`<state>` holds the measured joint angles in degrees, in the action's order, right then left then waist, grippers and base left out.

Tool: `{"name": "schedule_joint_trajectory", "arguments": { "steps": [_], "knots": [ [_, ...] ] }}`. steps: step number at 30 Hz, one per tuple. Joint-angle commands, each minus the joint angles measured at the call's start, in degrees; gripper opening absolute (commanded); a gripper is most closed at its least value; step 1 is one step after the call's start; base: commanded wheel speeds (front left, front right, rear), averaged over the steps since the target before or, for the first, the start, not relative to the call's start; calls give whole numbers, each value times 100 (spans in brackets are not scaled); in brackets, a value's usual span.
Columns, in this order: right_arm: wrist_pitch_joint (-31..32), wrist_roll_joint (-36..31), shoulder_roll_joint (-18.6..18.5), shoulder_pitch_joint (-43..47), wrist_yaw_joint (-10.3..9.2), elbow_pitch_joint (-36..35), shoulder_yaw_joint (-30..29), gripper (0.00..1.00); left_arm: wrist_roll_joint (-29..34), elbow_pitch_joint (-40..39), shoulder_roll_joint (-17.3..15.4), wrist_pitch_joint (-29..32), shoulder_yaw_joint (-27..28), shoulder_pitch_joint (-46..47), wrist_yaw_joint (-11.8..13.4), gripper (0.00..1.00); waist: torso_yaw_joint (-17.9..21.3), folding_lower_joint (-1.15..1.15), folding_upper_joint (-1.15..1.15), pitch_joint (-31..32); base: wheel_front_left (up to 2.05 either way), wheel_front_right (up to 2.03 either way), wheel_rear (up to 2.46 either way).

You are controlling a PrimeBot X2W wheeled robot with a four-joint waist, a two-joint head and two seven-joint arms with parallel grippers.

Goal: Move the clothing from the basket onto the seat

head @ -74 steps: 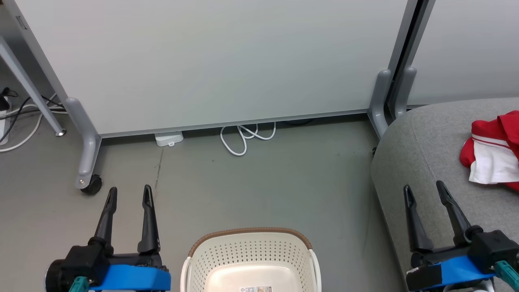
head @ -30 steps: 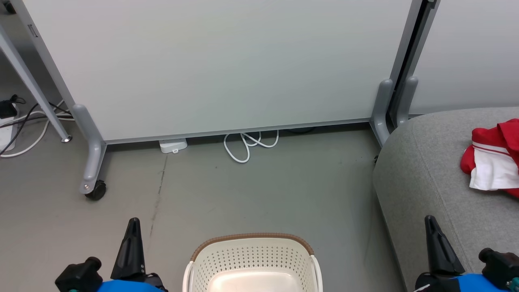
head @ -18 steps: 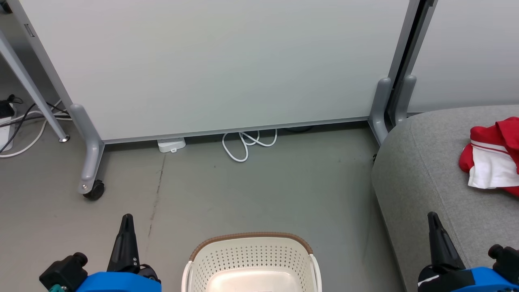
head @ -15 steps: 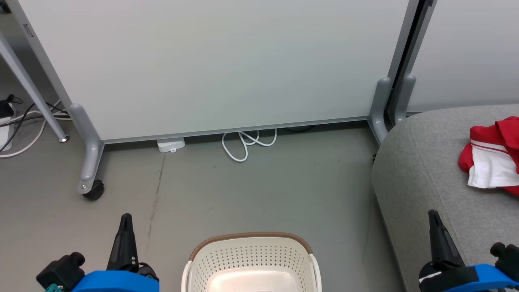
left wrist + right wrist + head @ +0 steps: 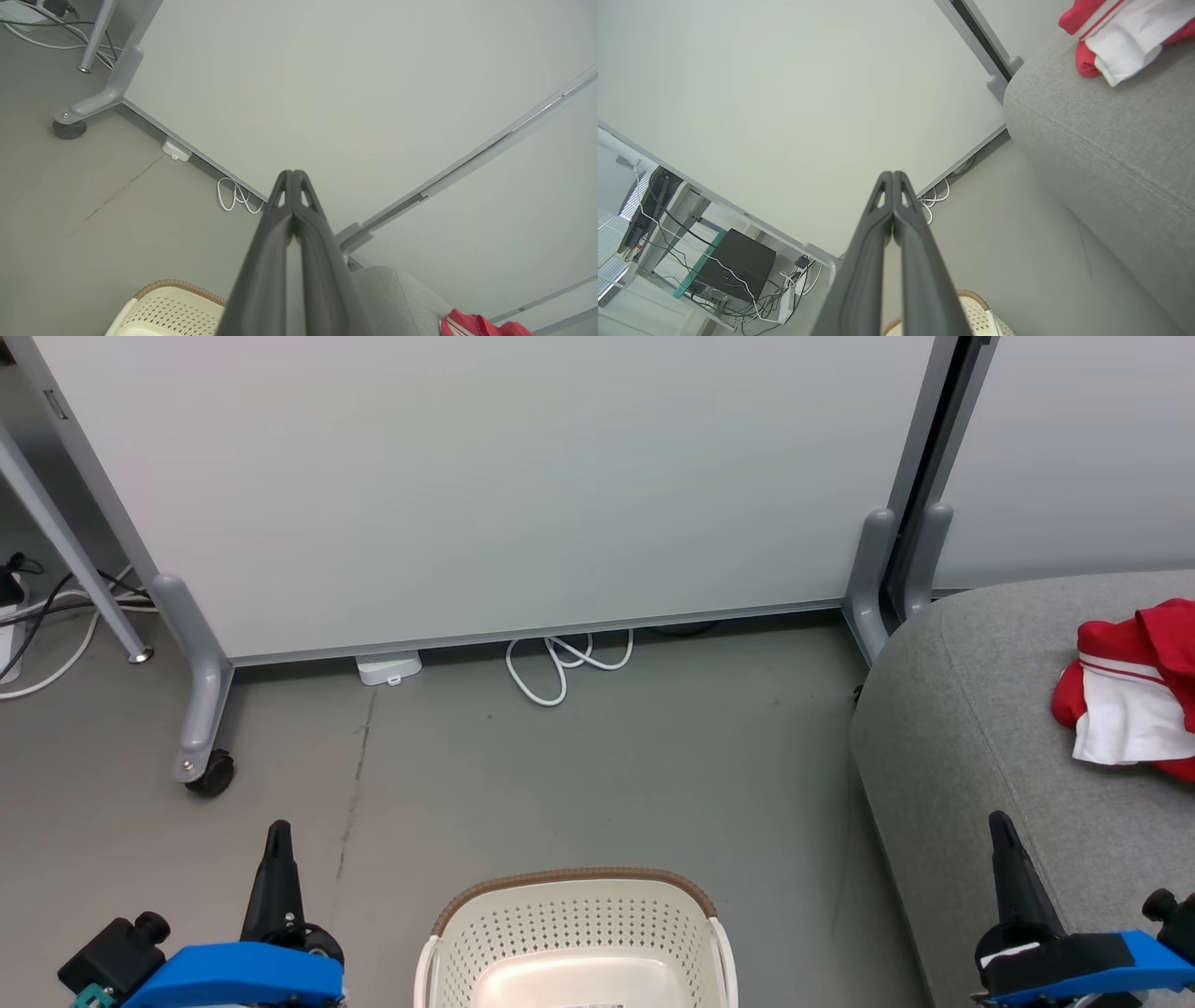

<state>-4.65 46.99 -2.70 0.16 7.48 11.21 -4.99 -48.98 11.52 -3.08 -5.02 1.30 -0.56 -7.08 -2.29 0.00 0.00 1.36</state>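
Note:
The cream basket (image 5: 576, 933) with a brown rim stands on the floor at the bottom centre, and what shows of its inside holds nothing. Red and white clothing (image 5: 1130, 700) lies on the grey seat (image 5: 990, 728) at the right. My left gripper (image 5: 277, 845) is shut with nothing in it, left of the basket. My right gripper (image 5: 1004, 840) is shut too, over the seat's front edge. The left wrist view shows the shut fingers (image 5: 293, 186), the basket rim (image 5: 173, 285) and the clothing (image 5: 481, 324). In the right wrist view, the clothing (image 5: 1120, 37) lies on the seat (image 5: 1101, 135).
A pale partition panel (image 5: 504, 476) on castor feet (image 5: 207, 773) stands behind the basket. A white cable (image 5: 560, 663) and a small white box (image 5: 387, 667) lie at its base. A desk with a black box and cables (image 5: 724, 270) stands farther left.
Both grippers went from open to shut and drew back toward the bottom of the head view. The head camera has shifted slightly. The basket and clothing have not moved.

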Motion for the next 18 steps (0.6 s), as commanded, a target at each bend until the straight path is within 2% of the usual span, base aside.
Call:
{"name": "schedule_joint_trajectory", "arguments": {
  "steps": [1, 18],
  "knots": [
    [36, 198, -22, -174, 1, -45, -19, 0, -179, -42, -17, 47, 54, 204, -25, 0, 4, 0, 0, -2, 0, 0, 0],
    [318, 1317, -24, -309, 2, 38, -56, 0, -1256, 30, -13, 332, 168, 336, -34, 0, 48, 0, 0, -32, 0, 0, 0]
  ]
}}
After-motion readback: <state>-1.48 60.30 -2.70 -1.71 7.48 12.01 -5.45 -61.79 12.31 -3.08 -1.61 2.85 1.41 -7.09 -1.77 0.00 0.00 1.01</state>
